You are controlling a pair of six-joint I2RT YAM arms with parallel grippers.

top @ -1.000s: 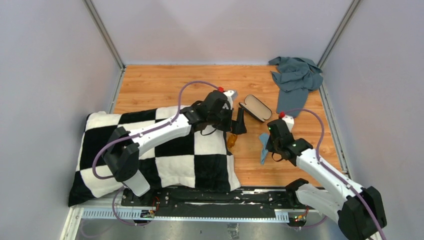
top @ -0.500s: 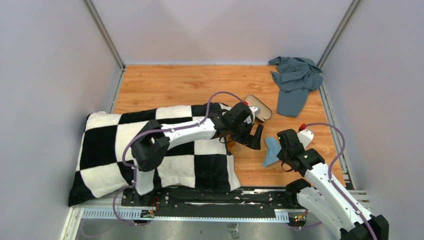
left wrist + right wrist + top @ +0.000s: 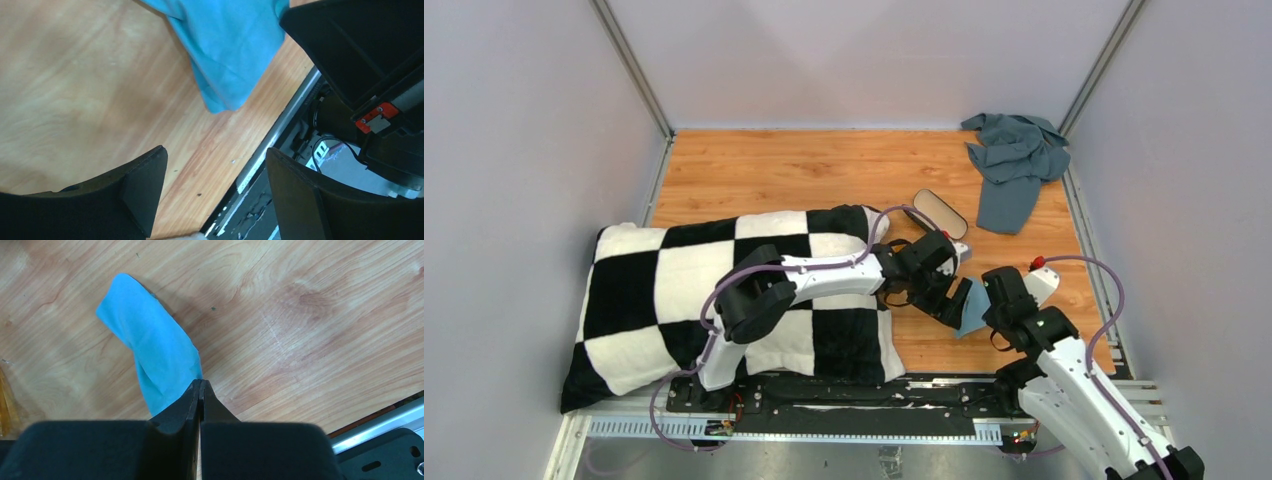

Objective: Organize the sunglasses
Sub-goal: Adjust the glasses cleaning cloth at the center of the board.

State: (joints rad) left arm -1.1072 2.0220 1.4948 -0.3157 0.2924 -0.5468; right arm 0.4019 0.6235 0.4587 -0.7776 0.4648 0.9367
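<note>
Clearly, the right gripper (image 3: 200,386) is pinched tight on a corner of the light-blue cloth (image 3: 150,355), which trails over the wooden surface (image 3: 310,315). Just beside it, the left gripper (image 3: 215,165) hovers with its 2 fingers (image 3: 145,185) spread and nothing between them, the cloth lying beyond their tips. Of the sunglasses (image 3: 3,405) only an amber sliver shows at the left edge of the right wrist view, on the surface near the cloth. The black case (image 3: 939,213) lies open farther back, near the checkered pillow (image 3: 674,290).
</note>
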